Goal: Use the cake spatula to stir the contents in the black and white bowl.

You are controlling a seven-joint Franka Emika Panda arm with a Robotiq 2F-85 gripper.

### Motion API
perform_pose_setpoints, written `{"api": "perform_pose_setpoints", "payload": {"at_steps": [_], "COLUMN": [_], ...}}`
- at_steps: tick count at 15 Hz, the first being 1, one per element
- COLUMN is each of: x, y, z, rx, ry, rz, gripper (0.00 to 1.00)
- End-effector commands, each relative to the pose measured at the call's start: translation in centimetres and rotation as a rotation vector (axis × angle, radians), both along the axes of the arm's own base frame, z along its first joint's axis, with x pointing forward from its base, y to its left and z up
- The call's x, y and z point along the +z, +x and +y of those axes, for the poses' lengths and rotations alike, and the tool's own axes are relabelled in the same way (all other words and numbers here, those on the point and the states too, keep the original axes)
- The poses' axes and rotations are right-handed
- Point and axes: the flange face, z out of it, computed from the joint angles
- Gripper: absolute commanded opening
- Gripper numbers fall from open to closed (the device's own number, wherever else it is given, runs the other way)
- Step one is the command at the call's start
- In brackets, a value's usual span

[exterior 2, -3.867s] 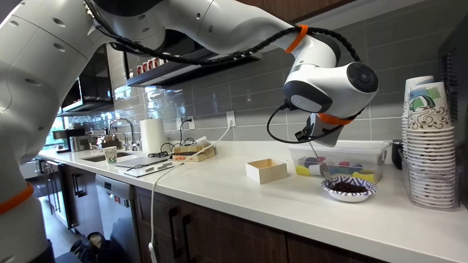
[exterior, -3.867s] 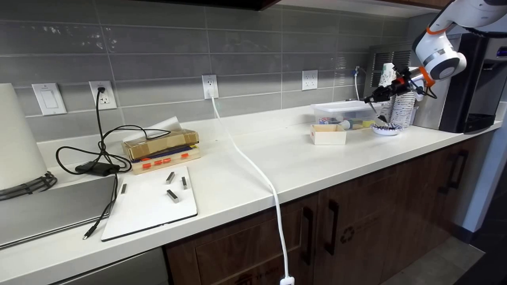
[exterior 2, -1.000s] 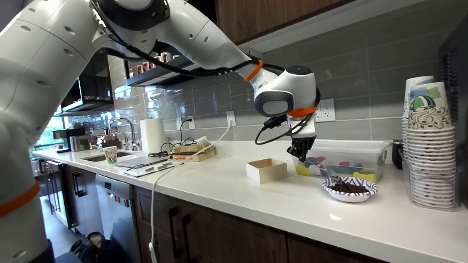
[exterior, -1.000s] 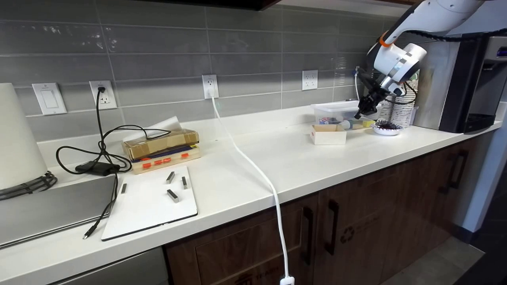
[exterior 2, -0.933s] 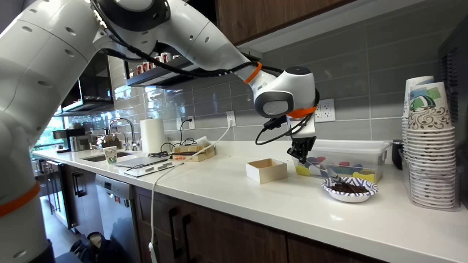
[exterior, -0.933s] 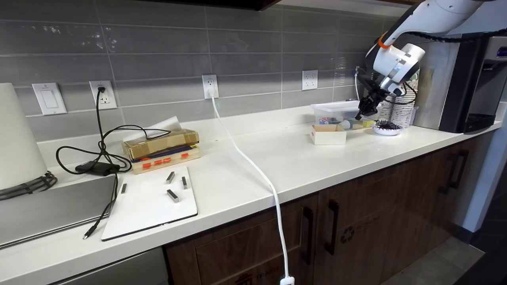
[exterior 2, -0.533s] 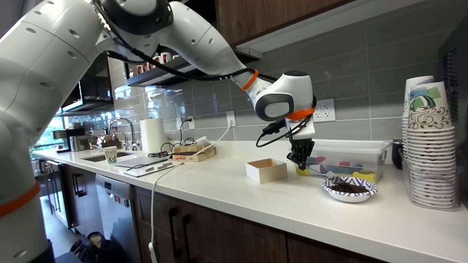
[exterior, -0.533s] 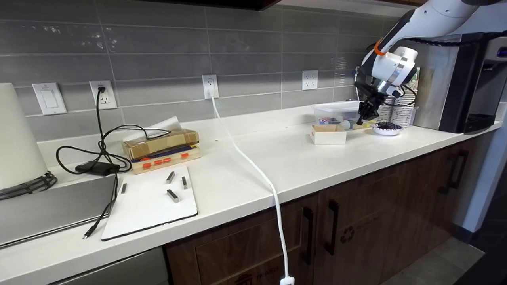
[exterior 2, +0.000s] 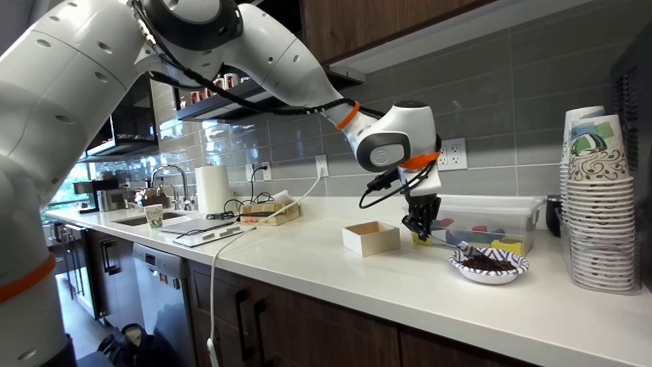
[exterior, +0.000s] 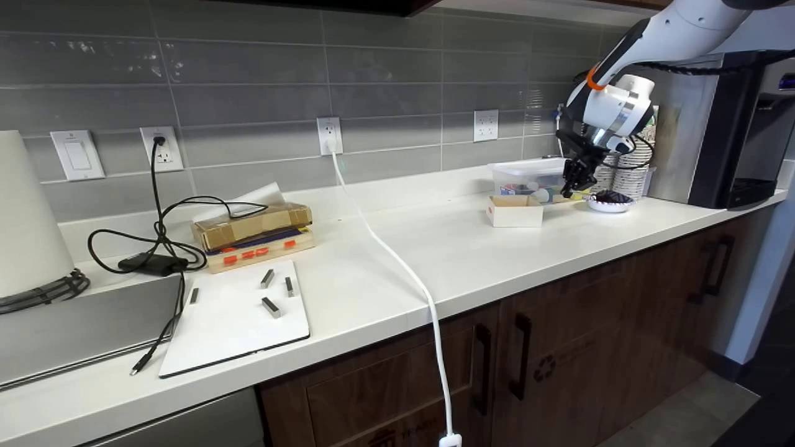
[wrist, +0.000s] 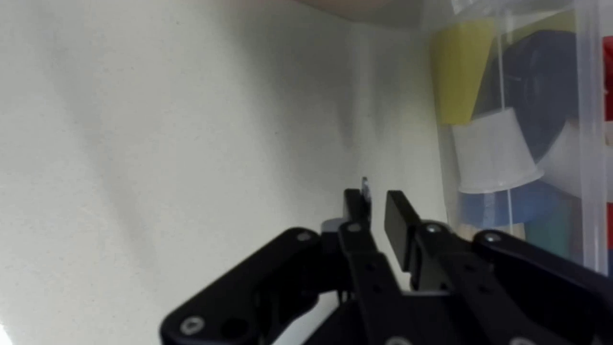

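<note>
Pick-up: done. My fingers (wrist: pixel 400 220) were opening around the handle end of the cake spatula (exterior 2: pixel 466 248), judging by how it stuck out of them in an exterior view; the wrist view showed just a thin gap and a sliver of metal, so I couldn't rate the grip. Spatula sloped down to the right, blade over the left rim of the patterned paper bowl (exterior 2: pixel 489 278), the task's black and white one. Tip seemed to reach the dark, crumbly contents (exterior 2: pixel 489 263); depth unclear. My call: stirring over, no way to confirm any mixing. Left to do: let go of the spatula and move clear.

Containers: the bowl stood on the counter (exterior 2: pixel 310 255), just on the near side of the clear plastic bin (exterior 2: pixel 489 205) and right of the open-topped wooden box (exterior 2: pixel 382 244). Bin held yellow pieces (wrist: pixel 459 72), a white cup (wrist: pixel 495 153) and dark blue items (wrist: pixel 541 86) I couldn't identify. Right of the bowl, a stack of paper cups (exterior 2: pixel 603 224) sat in a clear holder (exterior 2: pixel 611 291). Bowl looked light; I figured a hard push might slide it.
</note>
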Motion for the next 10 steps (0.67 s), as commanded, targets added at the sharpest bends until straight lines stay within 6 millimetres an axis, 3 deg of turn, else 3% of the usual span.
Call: {"api": "perform_pose_setpoints", "payload": {"at_steps": [1, 7, 10], "x": [0.27, 0.38, 0.47], "y": [-0.26, -0.62, -0.69], "z": [-0.49, -1.15, -1.33], "rx": [-0.019, -0.034, -0.041], "ry": [-0.006, 0.000, 0.000], "rz": [-0.021, -0.033, -0.038], "gripper": [0.52, 0.96, 1.00]}}
